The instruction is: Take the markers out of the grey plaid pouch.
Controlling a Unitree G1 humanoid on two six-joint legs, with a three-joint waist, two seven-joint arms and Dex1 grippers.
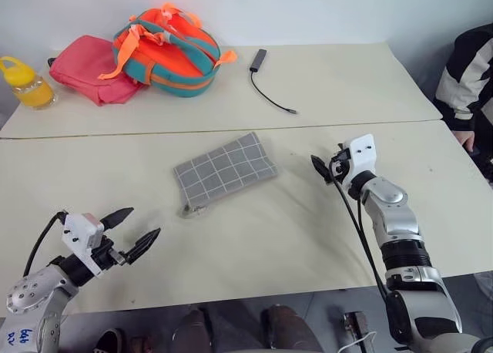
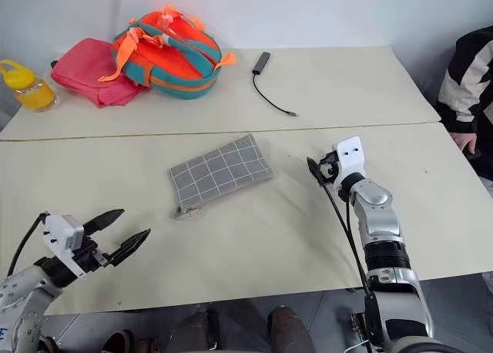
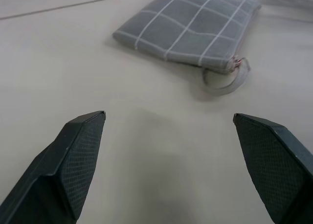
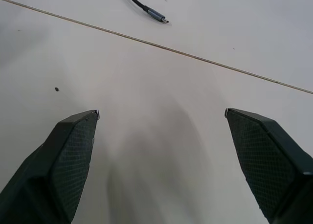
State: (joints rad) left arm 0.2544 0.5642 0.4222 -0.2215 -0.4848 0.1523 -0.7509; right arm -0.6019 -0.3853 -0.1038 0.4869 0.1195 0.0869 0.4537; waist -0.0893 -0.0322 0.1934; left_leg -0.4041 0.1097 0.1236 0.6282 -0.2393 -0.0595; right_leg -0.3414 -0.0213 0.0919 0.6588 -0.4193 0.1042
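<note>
Approach step, grey plaid pouch [image 1: 225,171] untouched on counter [image 1: 308,237].
Left gripper [image 1: 131,231] and right gripper [image 1: 321,168] flanking pouch, jaws spread, empty; next, pinning pouch and pulling zipper.

The grey plaid pouch [image 1: 224,170] lies closed, so whatever is inside stays hidden. A person's striped sleeve [image 1: 468,72] is cut off at the right edge.

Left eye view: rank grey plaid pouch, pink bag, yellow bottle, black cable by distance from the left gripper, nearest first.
From the left gripper, jaws open:
1. Grey plaid pouch, mid-table, ahead and to its right.
2. Yellow bottle, far left edge of the table.
3. Pink bag, back left, beside the orange-teal backpack.
4. Black cable, back, right of centre.
Bottle and bag are close; that order is tentative.
</note>
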